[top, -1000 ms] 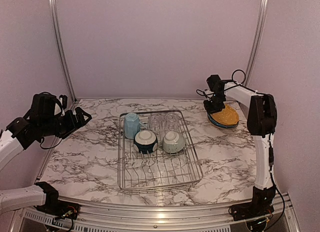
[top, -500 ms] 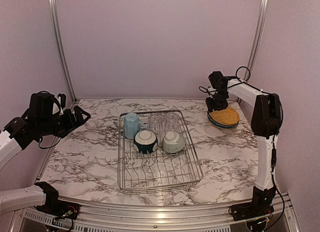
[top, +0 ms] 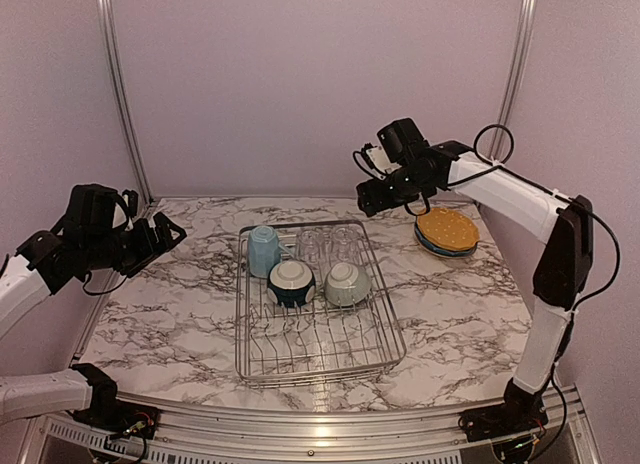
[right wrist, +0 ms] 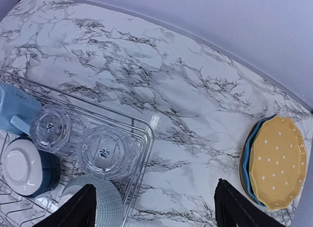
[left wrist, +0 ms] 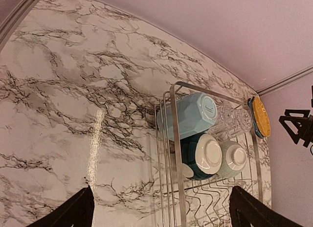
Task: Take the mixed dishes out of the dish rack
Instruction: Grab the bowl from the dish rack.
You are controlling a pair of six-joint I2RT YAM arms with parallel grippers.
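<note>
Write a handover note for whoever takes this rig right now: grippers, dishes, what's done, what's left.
Left gripper: open, empty, hovering left of the dish rack.
Right gripper: open, empty, raised behind the rack.
Done: yellow plate stacked on blue plate on the table, back right.
Left: light blue mug, two clear glasses, teal-and-white bowl, grey-green bowl, in the rack.

Robot lab cell, dressed up as a kitchen counter. Plain pale lilac walls (top: 310, 84) box in three sides, with bare aluminium posts (top: 118, 94) in the back corners. The desk (top: 160, 314) has a marble-look top and an aluminium rail (top: 320, 426) along its near edge. The left arm (top: 30, 279) and right arm (top: 510, 199) rise from that edge, with loose black cables (top: 492, 142) showing. Kitchen cues: a part-loaded wire dish rack (top: 385, 329) mid-desk and stacked plates (top: 447, 229) at the far right.
</note>
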